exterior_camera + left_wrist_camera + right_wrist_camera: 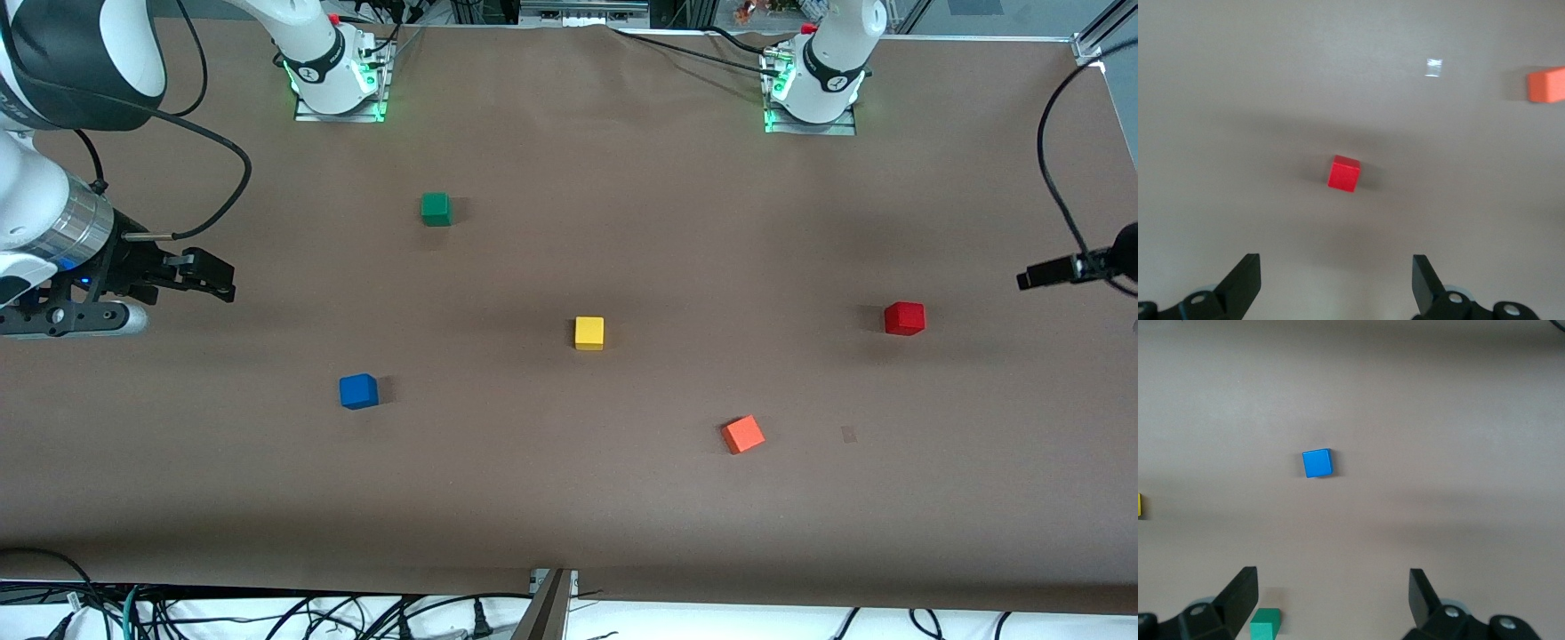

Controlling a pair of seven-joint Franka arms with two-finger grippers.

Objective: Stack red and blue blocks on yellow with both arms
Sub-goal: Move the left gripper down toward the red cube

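The yellow cube point(589, 332) sits mid-table. The blue cube point(358, 391) lies toward the right arm's end, nearer the front camera than the yellow cube. The red cube point(904, 318) lies toward the left arm's end. My right gripper point(222, 283) hangs open and empty over the right arm's end of the table. Its wrist view shows the blue cube point(1317, 463) well apart from the gripper point(1331, 600). My left gripper point(1031, 278) hangs open and empty over the left arm's end. Its wrist view shows the red cube point(1343, 173) ahead of the gripper point(1336, 283).
A green cube point(436, 209) lies nearer the right arm's base, also in the right wrist view point(1265, 623). An orange cube point(742, 435) lies nearer the front camera than the red one, also in the left wrist view point(1546, 85). Brown table cover point(569, 516).
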